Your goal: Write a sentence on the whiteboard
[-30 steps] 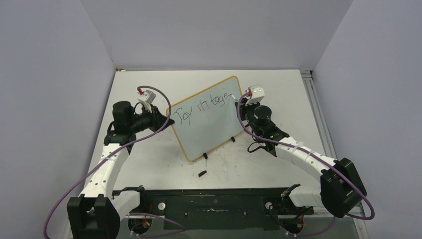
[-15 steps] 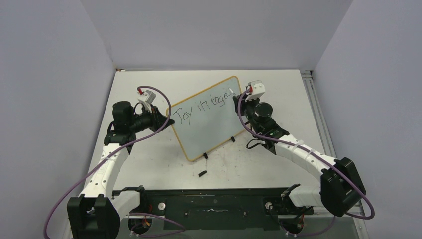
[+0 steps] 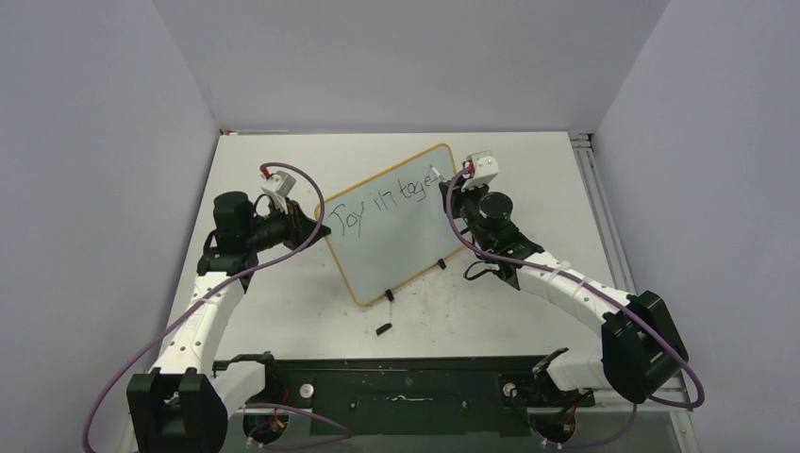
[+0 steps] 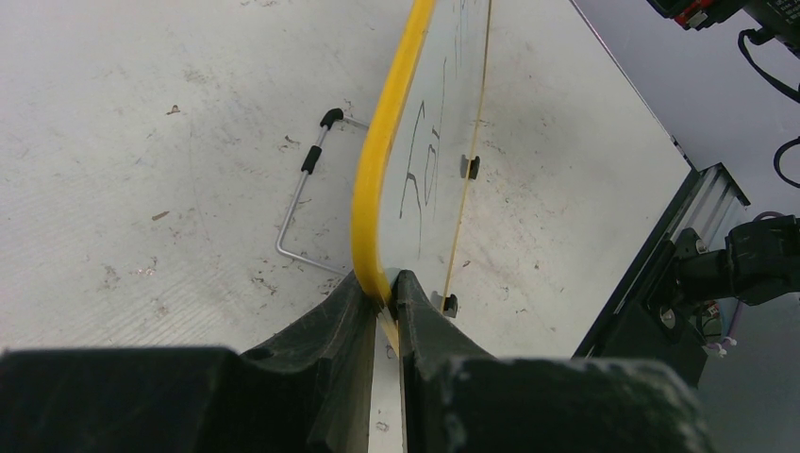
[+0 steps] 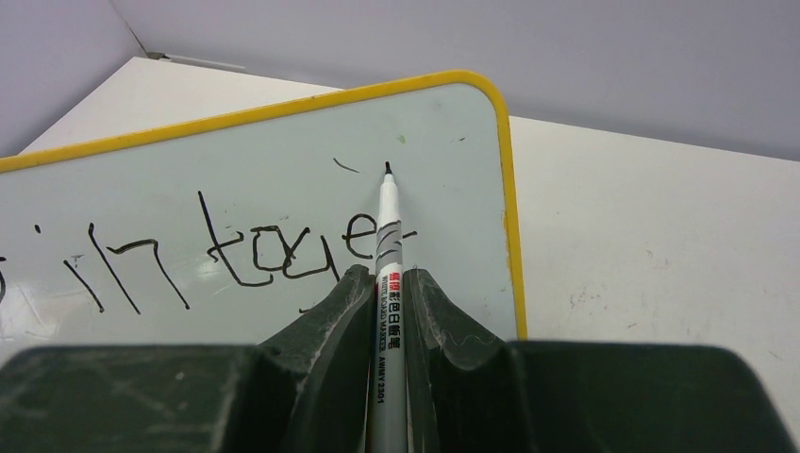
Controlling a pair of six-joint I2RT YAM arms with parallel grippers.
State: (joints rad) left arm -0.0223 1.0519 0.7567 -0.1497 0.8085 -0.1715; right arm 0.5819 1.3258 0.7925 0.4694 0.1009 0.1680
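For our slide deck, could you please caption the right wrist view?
Right gripper holds a marker, its tip by the whiteboard, just above the sentence ending "toge".

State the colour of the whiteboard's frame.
Yellow; the frame shows clearest in the right wrist view.

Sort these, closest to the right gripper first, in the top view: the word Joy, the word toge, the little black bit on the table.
1. toge, just left of the right gripper.
2. Joy, at the whiteboard's left end.
3. little black bit, on the table, near side.
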